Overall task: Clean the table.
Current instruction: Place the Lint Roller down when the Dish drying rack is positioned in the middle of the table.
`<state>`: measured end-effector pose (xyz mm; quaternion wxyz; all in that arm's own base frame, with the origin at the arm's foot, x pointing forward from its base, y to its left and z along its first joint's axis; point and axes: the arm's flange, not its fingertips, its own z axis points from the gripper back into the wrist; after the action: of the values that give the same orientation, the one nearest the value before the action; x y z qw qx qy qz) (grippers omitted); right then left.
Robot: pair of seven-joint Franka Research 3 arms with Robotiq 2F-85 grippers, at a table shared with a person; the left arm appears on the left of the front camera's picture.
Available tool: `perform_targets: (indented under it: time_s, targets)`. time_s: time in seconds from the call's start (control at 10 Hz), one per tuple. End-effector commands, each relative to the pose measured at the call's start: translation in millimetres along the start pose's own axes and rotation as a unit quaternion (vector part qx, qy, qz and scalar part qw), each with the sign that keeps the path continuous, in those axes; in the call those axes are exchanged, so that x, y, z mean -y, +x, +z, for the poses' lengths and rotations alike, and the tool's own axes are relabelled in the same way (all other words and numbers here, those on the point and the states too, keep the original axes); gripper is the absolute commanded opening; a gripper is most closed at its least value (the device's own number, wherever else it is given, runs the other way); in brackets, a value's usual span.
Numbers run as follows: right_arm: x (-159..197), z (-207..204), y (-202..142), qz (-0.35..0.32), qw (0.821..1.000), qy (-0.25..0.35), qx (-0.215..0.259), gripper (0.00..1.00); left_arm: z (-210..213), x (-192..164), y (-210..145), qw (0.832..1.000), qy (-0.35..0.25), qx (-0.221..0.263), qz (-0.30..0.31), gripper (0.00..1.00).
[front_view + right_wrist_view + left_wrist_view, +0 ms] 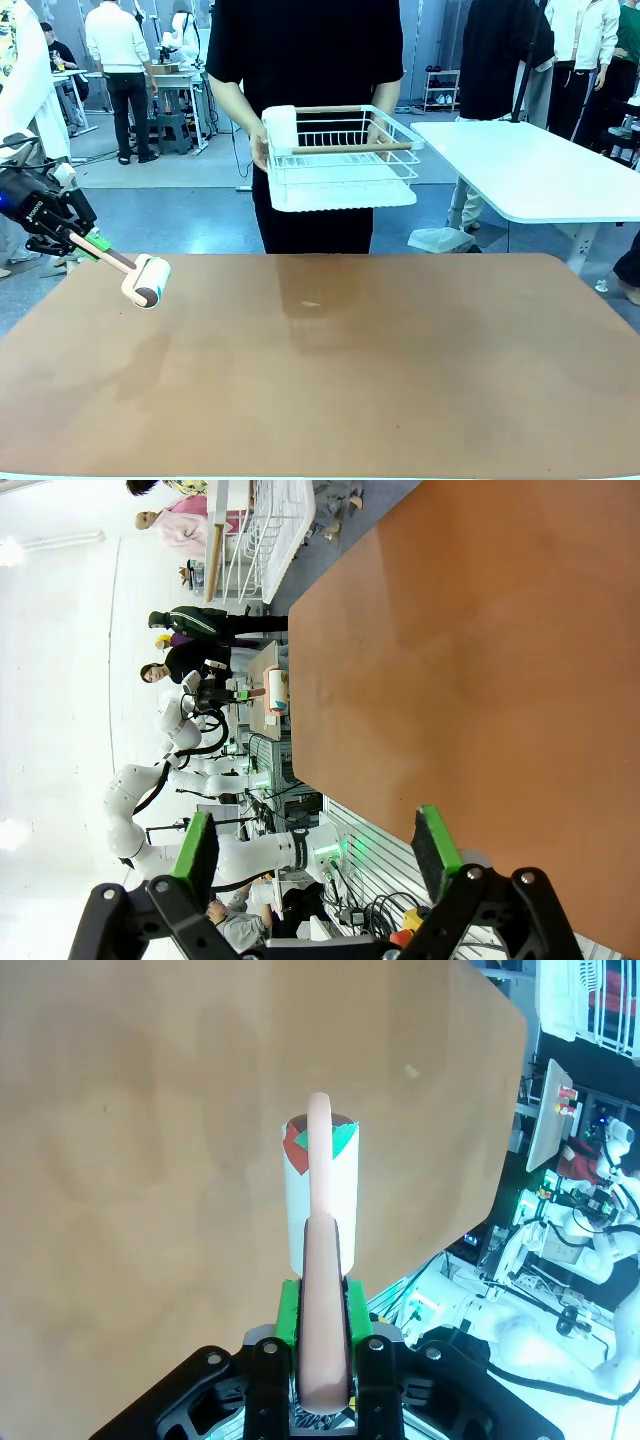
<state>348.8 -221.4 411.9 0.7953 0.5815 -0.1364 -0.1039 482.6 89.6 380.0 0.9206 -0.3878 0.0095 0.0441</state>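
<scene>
The table [400, 380] has a wide reddish-brown top; it also spreads across the left wrist view [150, 1110] and the right wrist view [480, 630]. My left gripper [85, 243] [322, 1315] is shut on the pale handle of a lint roller [147, 280] [322, 1185]. The roller's white head hangs just above the table's left part. A tiny light scrap [311, 304] [411, 1071] lies on the table near its far middle. My right gripper [315, 845] hangs open off the table's edge, with nothing between its green pads.
A person stands at the far side holding a white wire basket [340, 160] with a wooden bar above the table's far edge. A smaller white table [540, 170] stands at the back right. Other people stand farther off.
</scene>
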Motion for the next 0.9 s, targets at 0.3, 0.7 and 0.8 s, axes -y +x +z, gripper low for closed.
perform_targets:
  time_s: [0.3,0.7,0.8]
  targets:
    - [-2.9,-0.1,0.4,0.007,1.0,0.008,0.003,1.0,2.2,1.7,-2.5,1.0,0.004,-0.001,0.0,0.22]
    - [-2.9,-0.1,0.4,0.007,1.0,0.008,0.003,1.0,2.2,1.7,-2.5,1.0,0.004,-0.001,0.0,0.22]
    - [-2.9,-0.1,0.4,0.007,1.0,0.008,0.003,1.0,2.2,1.7,-2.5,1.0,0.004,-0.001,0.0,0.22]
